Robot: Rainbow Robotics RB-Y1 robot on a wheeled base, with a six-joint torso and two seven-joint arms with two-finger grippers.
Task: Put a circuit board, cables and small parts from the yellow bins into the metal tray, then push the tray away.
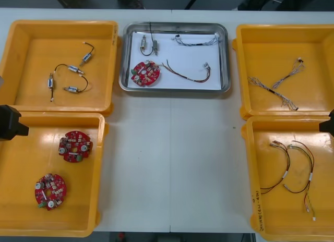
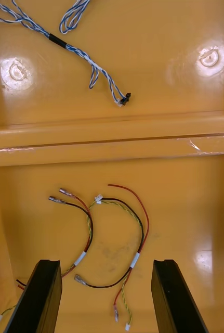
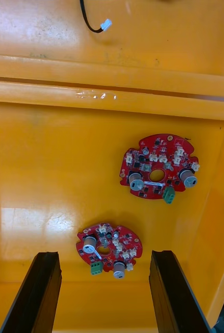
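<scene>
fingers of the left gripper [image 3: 105,255] stood apart and empty above two round red circuit boards [image 3: 158,167] in a near yellow plastic bin [image 3: 39,171]. the right gripper [image 2: 105,261] gaped likewise over red and yellow cables [image 2: 117,239]. the front view added the shiny metal tray [image 1: 225,59] between the far bins [image 1: 31,54], holding a third red board [image 1: 145,73], a red and yellow cable [image 1: 180,73], a twisted blue and white cable [image 1: 198,42] and what seemed small metal parts [image 1: 148,45].

— Where's the left gripper [image 3: 105,255]?
— Over a yellow bin [image 3: 49,171], fingers spread wide. One red circuit board [image 3: 109,247] lies below, between them, and another board [image 3: 158,166] farther on.
— Beyond the rim?
— The end of a black cable [image 3: 88,22], in the next bin [image 3: 169,41].
</scene>
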